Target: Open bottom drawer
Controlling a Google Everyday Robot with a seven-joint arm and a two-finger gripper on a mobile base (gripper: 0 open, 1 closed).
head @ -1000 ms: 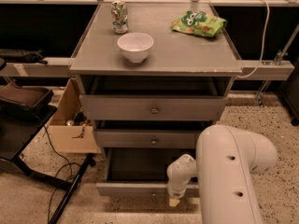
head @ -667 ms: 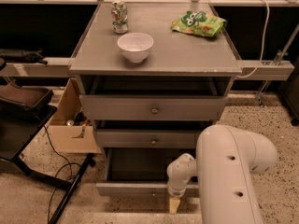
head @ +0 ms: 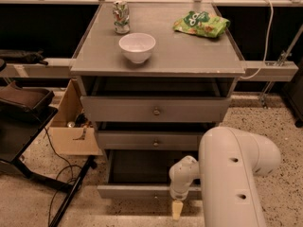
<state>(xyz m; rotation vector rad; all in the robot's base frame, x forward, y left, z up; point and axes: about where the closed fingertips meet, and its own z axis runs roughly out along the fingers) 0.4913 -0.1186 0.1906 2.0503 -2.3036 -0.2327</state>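
The bottom drawer [head: 135, 191] is the lowest of three grey drawers in the cabinet. It is pulled out towards me and its dark inside [head: 142, 167] shows. My gripper [head: 176, 210] hangs at the end of the white arm [head: 232, 174], just in front of the drawer's front panel and right of its middle. Its pale yellowish tip reaches just below the panel's lower edge. The drawer's knob is just left of the gripper.
The middle drawer [head: 154, 141] and top drawer [head: 155, 109] stick out slightly. On the cabinet top stand a white bowl [head: 137, 47], a can [head: 121, 17] and a green snack bag [head: 201, 24]. A cardboard box [head: 71, 126], a chair [head: 21, 108] and cables [head: 66, 178] are to the left.
The gripper has barely moved. The bottom drawer's front has stayed where it was.
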